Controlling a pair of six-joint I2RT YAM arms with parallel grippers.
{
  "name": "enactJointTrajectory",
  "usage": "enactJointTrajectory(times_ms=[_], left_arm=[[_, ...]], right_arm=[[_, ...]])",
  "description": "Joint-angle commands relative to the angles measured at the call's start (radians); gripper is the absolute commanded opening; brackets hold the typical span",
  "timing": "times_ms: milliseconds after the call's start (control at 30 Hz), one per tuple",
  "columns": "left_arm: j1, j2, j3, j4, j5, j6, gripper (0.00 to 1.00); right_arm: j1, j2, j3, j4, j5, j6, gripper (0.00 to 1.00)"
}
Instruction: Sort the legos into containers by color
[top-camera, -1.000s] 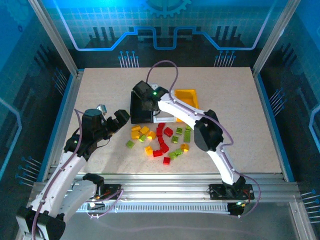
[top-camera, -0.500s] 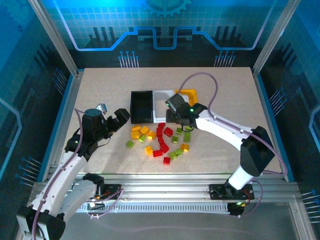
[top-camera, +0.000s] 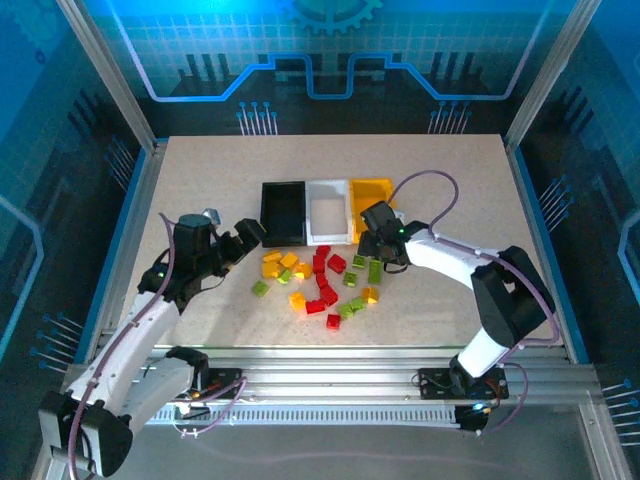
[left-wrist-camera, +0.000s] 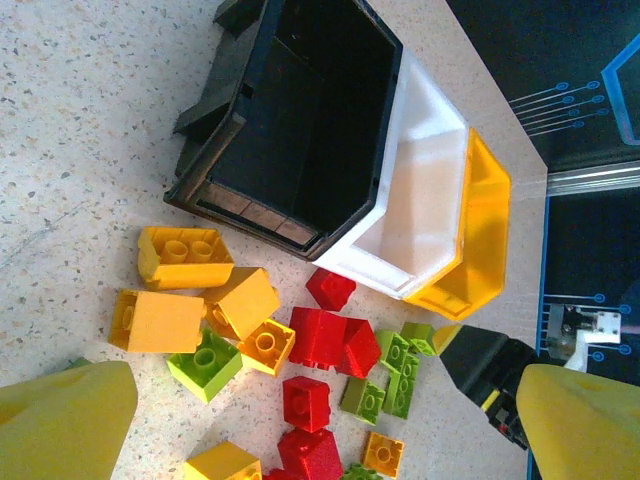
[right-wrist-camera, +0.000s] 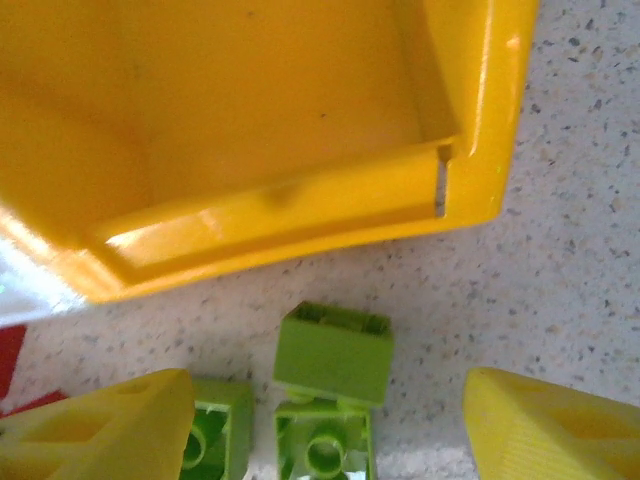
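The legos lie in a loose pile of red, lime green and orange-yellow bricks in front of the bins. The black bin, white bin and yellow bin stand in a row. My right gripper is open, low by the yellow bin's front wall. A lime green brick lies between its fingers, with two more green bricks just below it. My left gripper is open and holds nothing, left of the pile. Its view looks over the bricks and the black bin.
The right arm's link stretches across the table right of the pile. Its black wrist stands beside the green bricks in the left wrist view. Bare table lies behind the bins and at far right. Blue rails border the table.
The right arm has swung from over the black bin, past the white one, down to the green bricks in front of the yellow bin. The left gripper has edged slightly towards the pile.
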Motion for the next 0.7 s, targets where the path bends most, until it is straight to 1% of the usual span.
enactJointTrajectory(times_ms=[0, 167, 267, 500, 600, 667], left_arm=[[-0.005, -0.006, -0.015, 0.012, 0.027, 0.001, 0.99], [-0.005, -0.002, -0.015, 0.015, 0.025, -0.001, 0.99], [-0.005, 0.001, -0.014, 0.016, 0.024, -0.003, 0.99], [-0.005, 0.004, -0.014, 0.014, 0.024, -0.008, 0.99], [-0.005, 0.004, -0.016, 0.016, 0.022, -0.010, 0.99], [-0.005, 0.004, -0.018, 0.016, 0.021, -0.014, 0.99]], right_arm=[[-0.025, 0.058, 0.022, 0.036, 0.011, 0.037, 0.69], [-0.040, 0.109, 0.045, 0.053, -0.008, 0.034, 0.66], [-0.043, 0.128, 0.058, 0.043, -0.005, 0.037, 0.62], [-0.047, 0.112, 0.011, 0.068, -0.014, 0.040, 0.44], [-0.049, 0.078, -0.006, 0.073, -0.019, 0.030, 0.34], [-0.049, 0.040, -0.018, 0.066, -0.028, 0.015, 0.30]])
